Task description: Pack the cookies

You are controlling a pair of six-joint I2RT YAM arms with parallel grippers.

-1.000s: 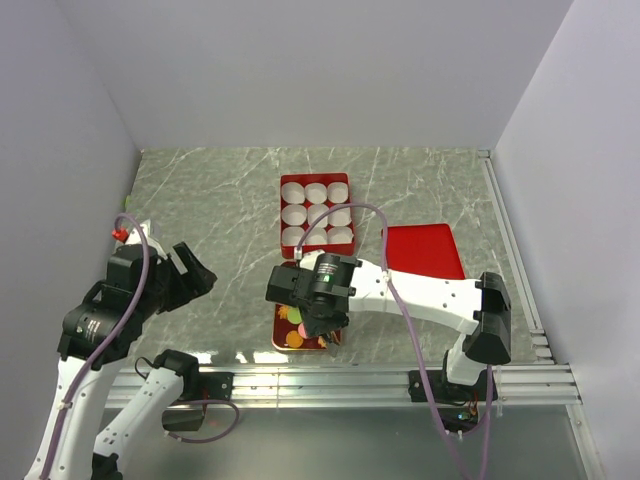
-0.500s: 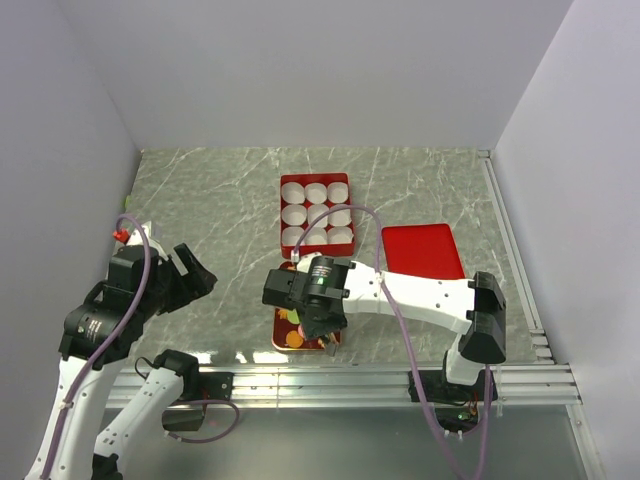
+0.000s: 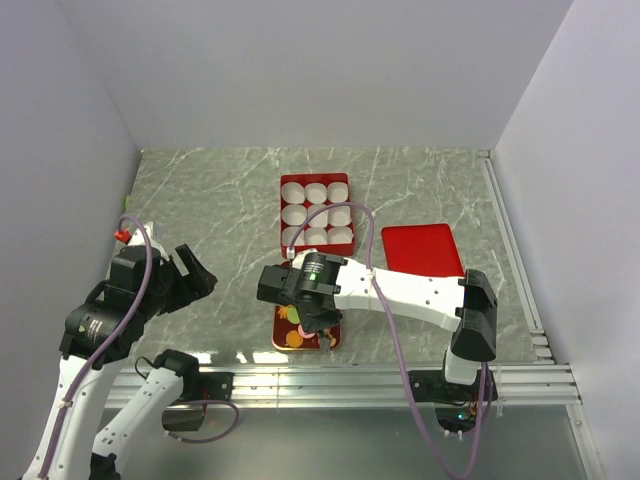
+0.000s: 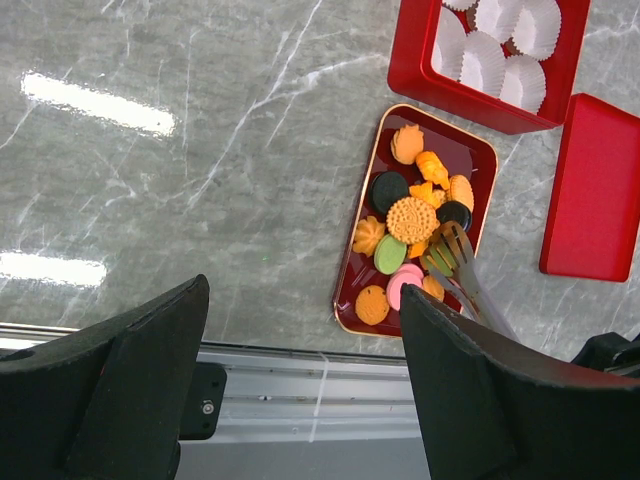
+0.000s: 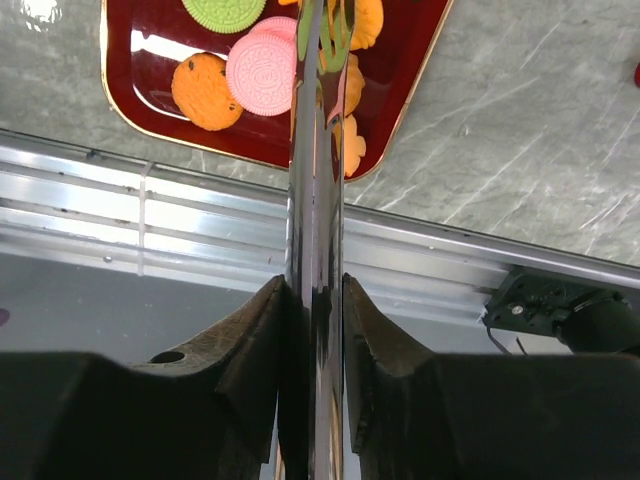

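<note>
- At lower centre of the top view, the right arm hides most of the tray (image 4: 455, 150); only a few cookies (image 4: 410, 220) peek out there.
- Left wrist view, centre-right: cookies heaped in the tray, mostly orange, some green, pink and dark.
- Right gripper (image 5: 313, 283): jaws clamped flat on the metal tongs (image 5: 318, 180). Tong tips sit among the cookies; can't make out whether they pinch one.
- Left gripper (image 4: 302, 300): lower left of the top view, jaws spread wide, holding nothing.
- Box (image 4: 470, 105) of paper cups (image 4: 485, 60) is cut off at the upper right edge of the left wrist view; lid (image 4: 597, 190) just beside it.
</note>
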